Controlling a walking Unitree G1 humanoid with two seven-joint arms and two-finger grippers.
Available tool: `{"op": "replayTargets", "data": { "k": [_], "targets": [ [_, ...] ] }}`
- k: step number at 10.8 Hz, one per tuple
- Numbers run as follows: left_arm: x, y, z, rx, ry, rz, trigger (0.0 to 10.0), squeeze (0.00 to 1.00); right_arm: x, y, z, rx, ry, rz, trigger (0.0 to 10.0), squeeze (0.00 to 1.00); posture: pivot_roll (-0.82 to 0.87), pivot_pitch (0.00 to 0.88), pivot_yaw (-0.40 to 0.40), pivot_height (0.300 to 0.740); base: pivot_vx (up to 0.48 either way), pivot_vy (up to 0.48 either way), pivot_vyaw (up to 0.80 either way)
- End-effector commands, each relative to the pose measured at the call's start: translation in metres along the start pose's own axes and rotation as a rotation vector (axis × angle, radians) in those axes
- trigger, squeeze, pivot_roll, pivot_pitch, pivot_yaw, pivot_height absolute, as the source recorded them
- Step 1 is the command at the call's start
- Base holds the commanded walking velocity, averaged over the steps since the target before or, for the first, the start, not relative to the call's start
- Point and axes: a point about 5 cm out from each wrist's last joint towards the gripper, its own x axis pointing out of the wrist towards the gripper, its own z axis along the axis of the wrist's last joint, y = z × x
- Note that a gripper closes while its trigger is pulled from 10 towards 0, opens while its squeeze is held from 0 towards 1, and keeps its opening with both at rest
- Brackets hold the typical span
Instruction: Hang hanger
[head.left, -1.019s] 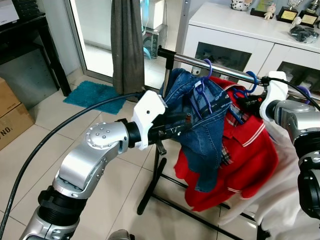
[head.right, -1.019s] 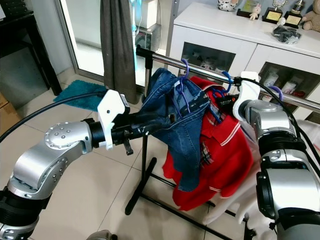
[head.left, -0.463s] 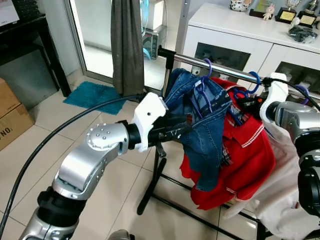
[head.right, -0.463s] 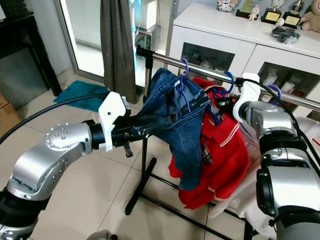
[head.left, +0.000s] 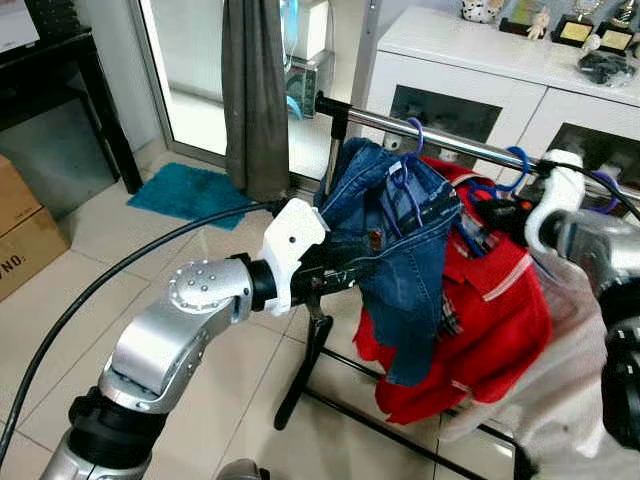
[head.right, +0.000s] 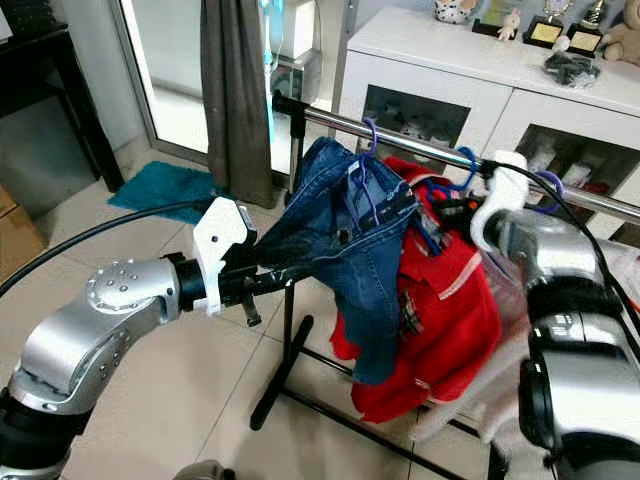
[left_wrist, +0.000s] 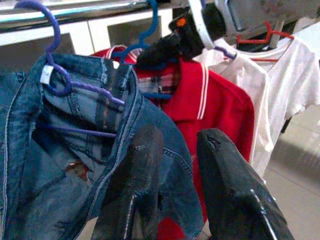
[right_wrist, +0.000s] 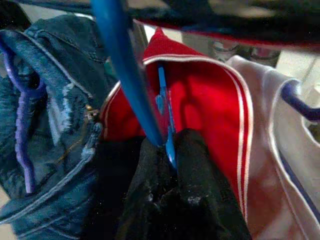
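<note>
Left arm (head.left: 200, 300) now lower; blue hanger (right_wrist: 131, 85) between right fingers (right_wrist: 200, 165).

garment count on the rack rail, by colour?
Blue denim: 1, jeans on a purple hanger
Red: 1, polo shirt on a blue hanger, which the right gripper grips
White: 2, T-shirts
Total: 4

Daylight is pouring in through the glass door (head.left: 190, 70), brightening the tiles. The right arm (head.left: 600, 250) is blurring; wrist views are looking soft
</note>
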Motion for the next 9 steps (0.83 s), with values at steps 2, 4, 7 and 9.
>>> {"op": "replayTargets", "data": {
  "k": [2,4,7,9],
  "targets": [
    [-0.004,0.005,-0.005,0.009,0.017,0.086,10.0,0.0,-0.015,-0.006,0.011,-0.027,-0.078,-0.08,0.0,0.0,0.01,0.0,-0.039,0.74,0.0,0.0,0.0],
    [-0.009,0.013,-0.019,0.023,0.067,0.2,10.0,0.0,-0.024,0.006,0.017,-0.239,-0.144,-0.158,0.0,0.0,0.01,0.0,-0.038,0.74,0.0,0.0,0.0],
    [-0.009,0.013,-0.027,-0.004,0.071,0.262,10.0,0.0,-0.034,0.031,0.011,-0.334,-0.208,-0.191,0.0,0.0,0.0,0.0,-0.033,0.74,0.0,0.0,0.0],
    [-0.008,0.011,-0.028,-0.013,0.035,0.309,10.0,0.0,-0.043,0.042,0.006,-0.293,-0.219,-0.155,0.0,0.0,0.0,0.0,-0.033,0.74,0.0,0.0,0.0]
  ]
}}
